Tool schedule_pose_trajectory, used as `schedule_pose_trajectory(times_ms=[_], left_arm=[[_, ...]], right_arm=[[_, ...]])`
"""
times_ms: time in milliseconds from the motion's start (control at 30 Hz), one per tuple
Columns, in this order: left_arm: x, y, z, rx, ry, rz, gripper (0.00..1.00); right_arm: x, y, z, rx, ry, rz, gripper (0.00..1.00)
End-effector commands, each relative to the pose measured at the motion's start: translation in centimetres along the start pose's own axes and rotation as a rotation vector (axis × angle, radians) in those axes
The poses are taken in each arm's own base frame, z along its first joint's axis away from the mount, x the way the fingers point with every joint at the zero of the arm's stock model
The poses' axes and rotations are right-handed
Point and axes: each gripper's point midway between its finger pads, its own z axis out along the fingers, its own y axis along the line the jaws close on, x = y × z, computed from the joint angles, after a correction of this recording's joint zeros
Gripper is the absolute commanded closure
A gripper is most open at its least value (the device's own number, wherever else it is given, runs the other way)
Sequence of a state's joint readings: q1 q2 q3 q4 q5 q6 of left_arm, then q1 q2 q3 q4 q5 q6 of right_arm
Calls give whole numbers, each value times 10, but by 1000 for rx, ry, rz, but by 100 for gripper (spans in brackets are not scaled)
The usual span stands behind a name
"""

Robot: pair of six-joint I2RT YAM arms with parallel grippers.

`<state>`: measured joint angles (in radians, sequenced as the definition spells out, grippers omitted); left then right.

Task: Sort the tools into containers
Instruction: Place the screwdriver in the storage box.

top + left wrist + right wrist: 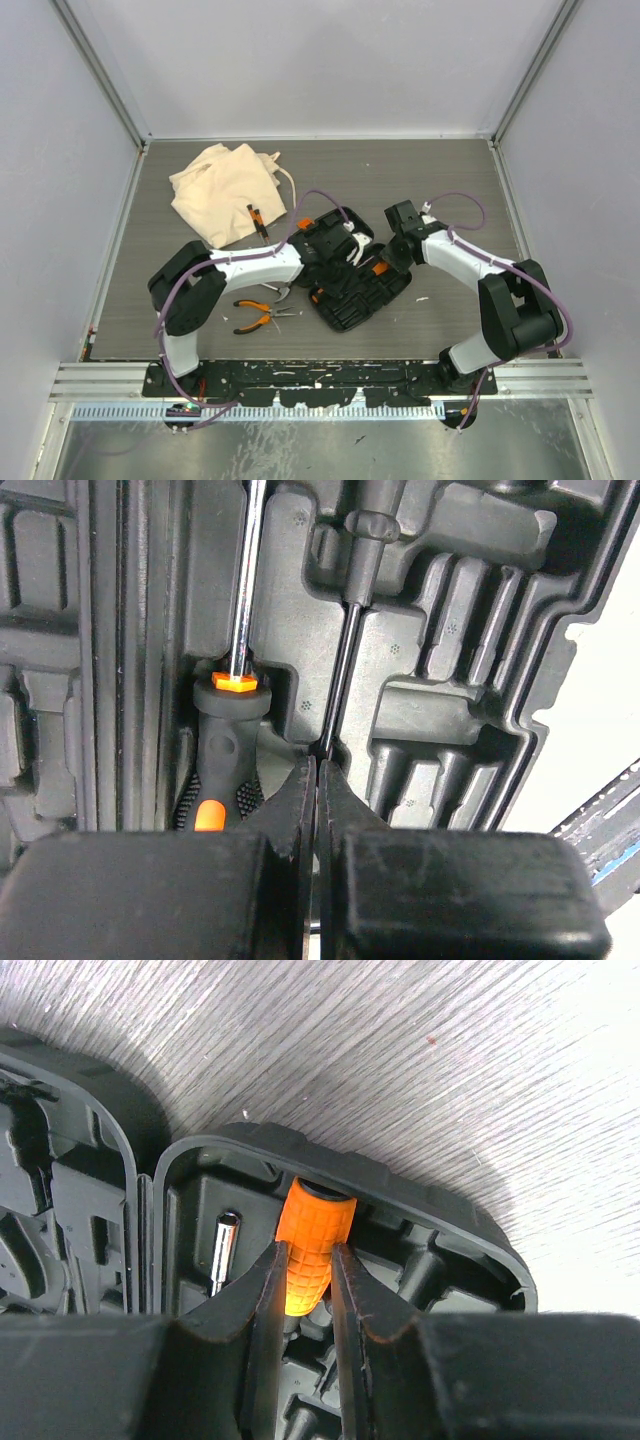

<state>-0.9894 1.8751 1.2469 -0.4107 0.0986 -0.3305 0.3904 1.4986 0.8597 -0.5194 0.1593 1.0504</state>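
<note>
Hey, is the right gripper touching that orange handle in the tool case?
Touching. In the right wrist view the right gripper has both fingers pressed against the sides of the orange handle, with no gap showing.

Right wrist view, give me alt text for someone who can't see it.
The right gripper is closed on an orange ribbed handle in the open black tool case, a chrome bit beside it. Grey table beyond.

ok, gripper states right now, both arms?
Left gripper: closed; tips at a thin black shaft, grip unclear.
Right gripper: closed on the orange handle.
</note>
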Motion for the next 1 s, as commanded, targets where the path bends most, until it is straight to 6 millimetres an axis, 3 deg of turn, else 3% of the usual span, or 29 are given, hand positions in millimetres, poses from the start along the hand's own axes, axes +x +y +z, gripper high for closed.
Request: schedule_pose_trajectory(times_ms=[0, 133, 267, 400, 533, 667, 767, 967], left_arm=[[84, 37, 30, -138, 251, -7, 100], [75, 35, 22, -132, 212, -1, 100], [48, 25, 6, -112, 136, 16, 100], [10, 12, -18, -87, 25, 33, 100], [-36, 3, -51, -82, -134, 52, 90], [-67, -5, -83, -57, -249, 63, 80], [-75, -1, -97, -54, -287, 54, 73], [-70, 38, -108, -83, -287, -62, 71]], right_arm=[[24, -31, 14, 99, 67, -19, 82], [22, -28, 12, 90, 64, -20, 83], [16, -19, 6, 46, 43, -31, 84], [8, -10, -1, 7, 15, -41, 83], [9, -8, 0, 9, 24, -45, 83], [7, -5, 2, 14, 23, -56, 83], [2, -6, 1, 19, 0, -63, 83], [-19, -3, 4, 23, -44, -117, 80]])
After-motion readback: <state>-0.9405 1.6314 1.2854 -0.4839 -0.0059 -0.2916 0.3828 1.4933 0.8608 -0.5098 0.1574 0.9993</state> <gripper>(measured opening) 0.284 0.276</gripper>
